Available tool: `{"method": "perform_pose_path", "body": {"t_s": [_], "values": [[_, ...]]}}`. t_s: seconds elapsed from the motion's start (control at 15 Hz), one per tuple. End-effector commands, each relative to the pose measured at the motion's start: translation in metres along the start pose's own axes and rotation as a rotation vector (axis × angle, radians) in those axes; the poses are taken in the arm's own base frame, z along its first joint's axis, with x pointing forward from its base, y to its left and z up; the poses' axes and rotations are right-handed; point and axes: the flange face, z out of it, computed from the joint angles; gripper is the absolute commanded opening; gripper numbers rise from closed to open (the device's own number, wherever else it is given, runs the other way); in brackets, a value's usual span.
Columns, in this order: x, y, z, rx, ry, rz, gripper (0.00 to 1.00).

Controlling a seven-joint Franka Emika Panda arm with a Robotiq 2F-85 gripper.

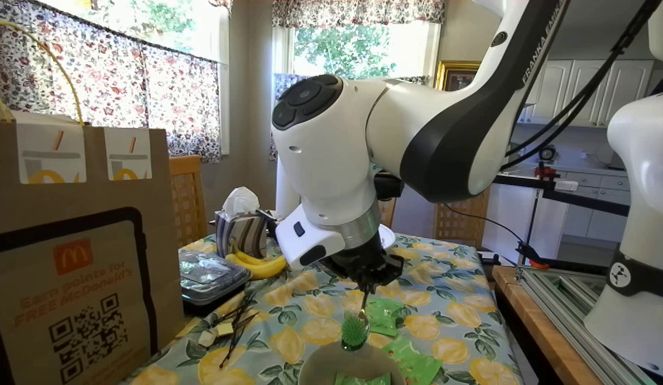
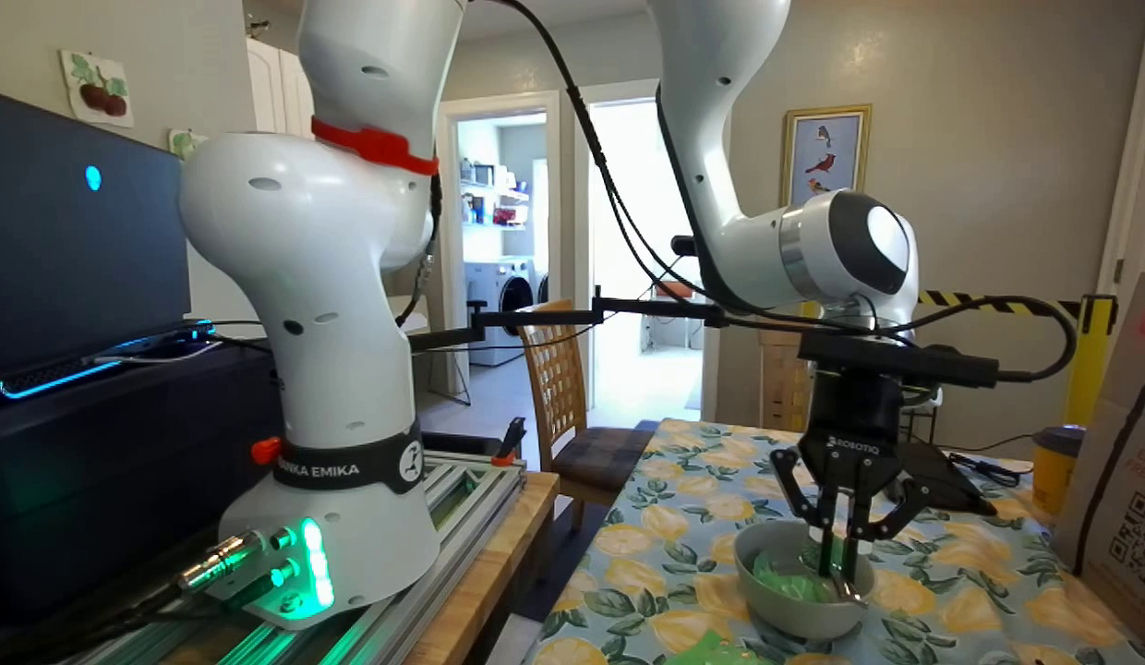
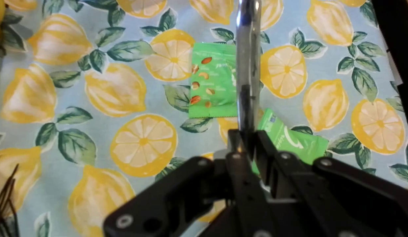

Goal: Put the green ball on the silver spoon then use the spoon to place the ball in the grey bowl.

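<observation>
Claw (image 3: 249, 141) pinching the silver spoon (image 3: 248, 69), tip the green ball (image 1: 354, 330) into the grey bowl (image 1: 322, 368) — gently, once past its far rim.

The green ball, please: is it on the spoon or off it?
On it: an exterior view shows the green ball on the head of the silver spoon, whose shiny edge is visible beside and below it.

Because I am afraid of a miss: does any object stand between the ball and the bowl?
Nothing visible does: in an exterior view the ball shows at the spoon, overlapping the rim of the bowl. A green packet lies inside; the ball may land on it.
</observation>
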Motion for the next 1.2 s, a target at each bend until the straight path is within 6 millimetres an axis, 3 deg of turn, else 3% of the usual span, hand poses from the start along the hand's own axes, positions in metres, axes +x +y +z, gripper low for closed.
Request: {"method": "perform_pose_path", "body": {"t_s": [0.0,1.13], "values": [[0.010,0.005,-0.006,-0.019,-0.065,-0.018,0.04],[0.023,-0.009,-0.027,0.037,-0.298,-0.152,0.04]]}}
